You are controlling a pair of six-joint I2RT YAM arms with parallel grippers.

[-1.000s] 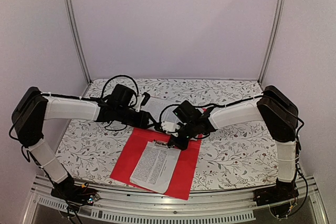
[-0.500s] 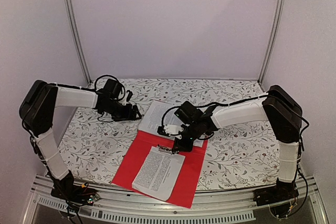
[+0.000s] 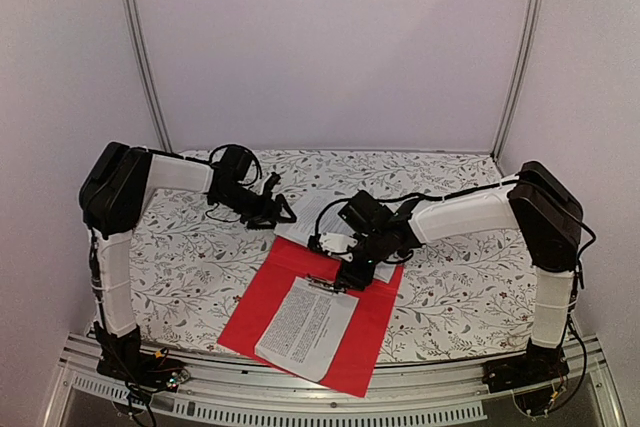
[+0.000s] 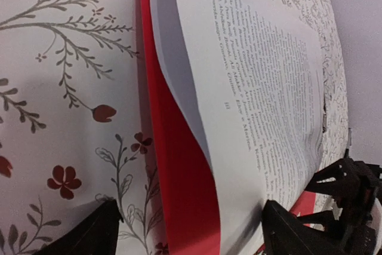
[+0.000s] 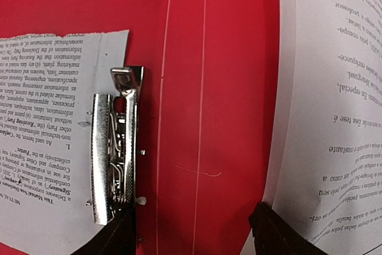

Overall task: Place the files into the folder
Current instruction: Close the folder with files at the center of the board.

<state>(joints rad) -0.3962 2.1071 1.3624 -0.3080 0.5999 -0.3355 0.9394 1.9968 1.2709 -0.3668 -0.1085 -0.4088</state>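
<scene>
Seen from above, the left arm [image 3: 150, 172] reaches in from the left over a table [image 3: 180, 247] covered by a pale cloth printed with grey sprigs and small red flowers. The left pincer [image 3: 283, 212] sits low over the cloth, just beside the left edge of the far white paper sheet [image 3: 318, 212]. Its 2 fingers are spread wide and grip nothing.

That sheet carries small black print and lies at the far end of the flat red plastic folder [image 3: 270, 292]. In the left wrist view its near edge curls up off the red surface; how much of it rests on the folder is hard to tell.

The folder lies open near the middle of the table, angled toward the front edge. On its near half lies the near white paper sheet [image 3: 305, 322], also densely printed. A silver metal clip [image 5: 113, 153] clamps that sheet's top edge, which looks ragged.

The right pincer [image 3: 345, 277] hovers just above the clip. Its 2 fingers are wide apart and hold nothing, with bare red folder between them. The right arm [image 3: 470, 212] stretches in from the right side.
</scene>
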